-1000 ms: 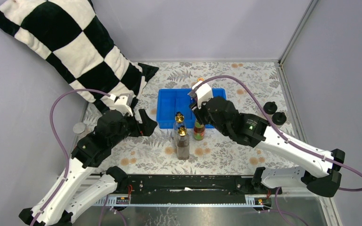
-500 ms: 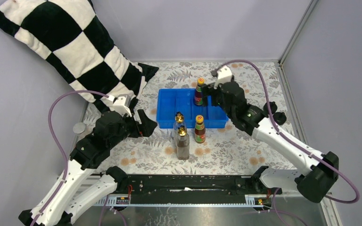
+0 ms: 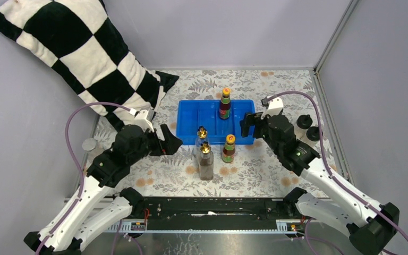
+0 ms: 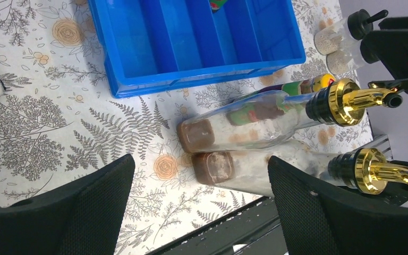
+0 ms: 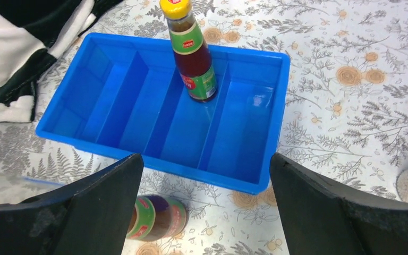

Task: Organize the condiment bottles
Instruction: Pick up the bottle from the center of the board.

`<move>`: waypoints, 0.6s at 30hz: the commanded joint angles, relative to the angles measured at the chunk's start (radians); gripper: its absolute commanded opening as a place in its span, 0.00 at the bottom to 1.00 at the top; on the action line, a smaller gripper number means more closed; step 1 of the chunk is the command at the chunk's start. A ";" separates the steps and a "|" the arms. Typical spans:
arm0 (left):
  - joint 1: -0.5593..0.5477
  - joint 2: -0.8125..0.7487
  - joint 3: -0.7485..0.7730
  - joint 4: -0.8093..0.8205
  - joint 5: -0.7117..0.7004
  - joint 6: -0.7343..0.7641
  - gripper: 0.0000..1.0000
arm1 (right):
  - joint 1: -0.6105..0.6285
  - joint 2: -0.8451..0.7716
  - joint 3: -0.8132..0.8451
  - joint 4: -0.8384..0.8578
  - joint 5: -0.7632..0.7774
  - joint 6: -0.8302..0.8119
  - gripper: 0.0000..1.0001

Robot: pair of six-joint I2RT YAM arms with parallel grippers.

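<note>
Blue tray (image 5: 244,138) holds one orange-capped bottle (image 5: 194,53), apparently third slot, to start sorting; left gripper (image 4: 199,162) and right gripper (image 5: 204,156) gape wide, empty.

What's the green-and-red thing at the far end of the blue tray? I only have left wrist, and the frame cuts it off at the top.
Observer: It's an orange-capped sauce bottle. It stands upright at the far end of the blue tray, in the third compartment from the left in the top view.
Operator: Is the right end effector holding it?
Observer: No. The right end effector is open and empty. It hovers by the tray's near right corner, apart from the bottle.
</note>
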 commanded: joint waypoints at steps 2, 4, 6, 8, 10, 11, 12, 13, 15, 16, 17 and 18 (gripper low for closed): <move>-0.008 0.012 -0.019 0.062 0.011 0.002 0.99 | 0.005 -0.082 -0.030 -0.094 -0.034 0.074 0.95; -0.008 0.021 -0.024 0.071 0.013 0.003 0.99 | 0.006 -0.099 -0.020 -0.156 -0.019 0.095 0.95; -0.008 0.029 -0.020 0.077 0.015 0.006 0.99 | 0.005 -0.116 -0.003 -0.218 -0.010 0.099 0.95; -0.008 0.037 -0.011 0.078 0.014 0.012 0.99 | 0.005 -0.127 0.023 -0.287 -0.021 0.105 0.96; -0.008 0.046 -0.003 0.080 0.011 0.021 0.99 | 0.005 -0.137 0.041 -0.345 -0.061 0.127 0.95; -0.008 0.049 -0.001 0.082 0.011 0.024 0.99 | 0.005 -0.142 0.049 -0.369 -0.095 0.138 0.95; -0.008 0.054 0.000 0.085 0.012 0.026 0.99 | 0.005 -0.149 0.057 -0.392 -0.135 0.151 0.94; -0.008 0.056 0.001 0.089 0.014 0.026 0.99 | 0.006 -0.160 0.061 -0.409 -0.161 0.160 0.94; -0.007 0.057 -0.001 0.096 0.019 0.026 0.99 | 0.005 -0.172 0.069 -0.454 -0.198 0.167 0.93; -0.008 0.056 -0.003 0.098 0.021 0.026 0.99 | 0.005 -0.180 0.068 -0.471 -0.220 0.167 0.93; -0.008 0.054 -0.006 0.099 0.021 0.026 0.99 | 0.005 -0.186 0.062 -0.475 -0.247 0.164 0.93; -0.007 0.052 -0.009 0.100 0.021 0.026 0.99 | 0.005 -0.188 0.057 -0.480 -0.274 0.161 0.93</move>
